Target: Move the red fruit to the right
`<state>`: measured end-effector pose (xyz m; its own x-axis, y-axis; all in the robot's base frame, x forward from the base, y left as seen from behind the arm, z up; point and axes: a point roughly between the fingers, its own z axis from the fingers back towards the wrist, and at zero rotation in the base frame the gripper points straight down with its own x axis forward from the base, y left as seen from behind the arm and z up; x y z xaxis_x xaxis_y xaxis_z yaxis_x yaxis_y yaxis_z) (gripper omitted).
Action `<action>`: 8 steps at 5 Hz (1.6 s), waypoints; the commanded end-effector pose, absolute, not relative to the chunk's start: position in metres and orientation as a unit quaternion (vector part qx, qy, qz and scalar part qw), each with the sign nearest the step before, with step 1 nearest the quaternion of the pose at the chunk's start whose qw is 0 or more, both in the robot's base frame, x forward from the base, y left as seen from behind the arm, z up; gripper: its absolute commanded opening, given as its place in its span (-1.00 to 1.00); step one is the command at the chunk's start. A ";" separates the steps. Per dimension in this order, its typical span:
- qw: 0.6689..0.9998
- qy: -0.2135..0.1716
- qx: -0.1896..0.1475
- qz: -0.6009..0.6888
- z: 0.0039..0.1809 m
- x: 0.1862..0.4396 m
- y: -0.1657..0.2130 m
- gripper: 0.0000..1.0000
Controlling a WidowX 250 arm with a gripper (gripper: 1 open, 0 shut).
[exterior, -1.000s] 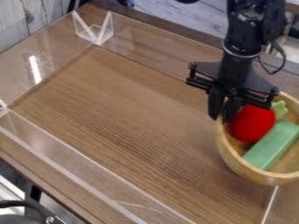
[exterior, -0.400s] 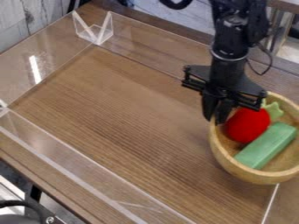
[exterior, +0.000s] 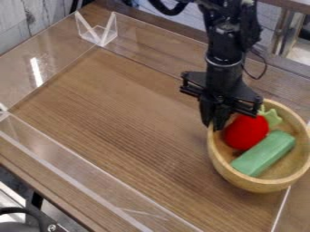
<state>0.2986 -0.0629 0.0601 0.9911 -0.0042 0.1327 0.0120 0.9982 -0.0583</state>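
Observation:
The red fruit (exterior: 247,132) lies in the left half of a wooden bowl (exterior: 249,185) at the right of the table, with a bit of green leaf on its upper right. My gripper (exterior: 218,123) comes straight down from above, its fingers shut together. The tips sit at the bowl's left rim, against the fruit's left side. Whether they pinch the fruit, the rim or nothing is hidden by the fingers themselves.
A pale green oblong piece (exterior: 264,154) lies in the bowl to the right of the fruit. Clear acrylic walls (exterior: 49,149) border the wooden table on the left and front. A folded clear stand (exterior: 94,32) sits at the back left.
The gripper, the bowl and the pieces inside it have all shifted left and slightly toward the front edge. The fingers stayed shut.

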 end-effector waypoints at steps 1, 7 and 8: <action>0.996 -0.085 -0.034 -0.011 0.061 0.300 -0.048 -1.00; 0.993 -0.107 -0.030 -0.044 0.056 0.322 -0.026 -1.00; 0.991 -0.114 -0.031 -0.057 0.058 0.316 -0.033 -1.00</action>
<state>0.3116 -0.0319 0.0415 0.9810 -0.0861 0.1737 0.0971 0.9937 -0.0555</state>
